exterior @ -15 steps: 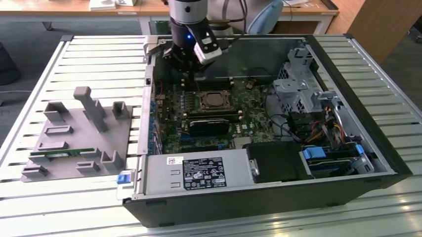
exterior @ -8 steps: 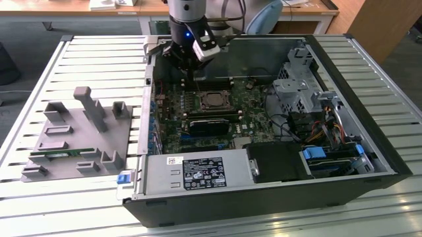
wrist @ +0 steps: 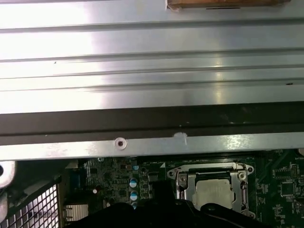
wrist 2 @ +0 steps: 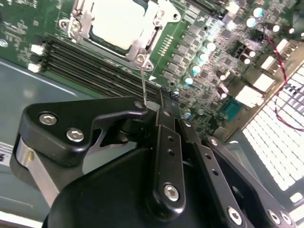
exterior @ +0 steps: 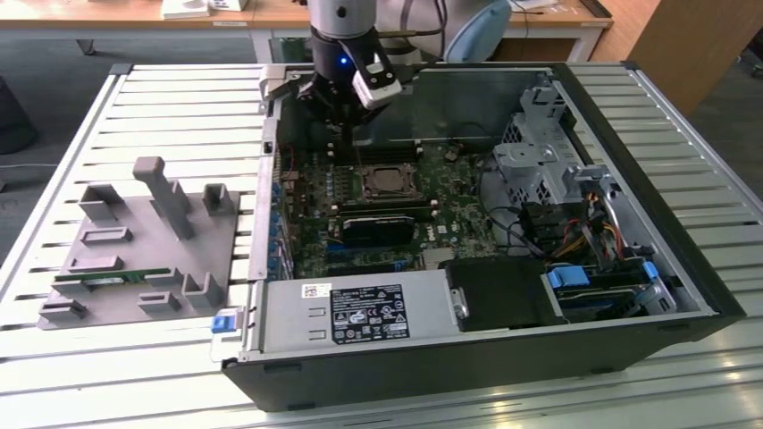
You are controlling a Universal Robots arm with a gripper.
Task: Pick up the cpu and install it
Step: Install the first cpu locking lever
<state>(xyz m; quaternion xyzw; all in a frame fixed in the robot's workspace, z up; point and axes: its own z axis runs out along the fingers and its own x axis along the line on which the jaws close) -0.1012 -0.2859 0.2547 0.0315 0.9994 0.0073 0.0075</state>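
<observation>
The cpu already sits in its socket near the middle of the motherboard, silver lid up, framed by the metal retention bracket. In both wrist views that lid reads pale and flat inside the frame. The gripper hangs at about 11 o'clock from the chip, over the board's far edge. Its black fingers look pressed together on nothing, with a thin wire lever beyond them at the socket corner. I judge the chip light, rigid, slick-topped and fragile underneath; its 4 edges are the safe hold.
</observation>
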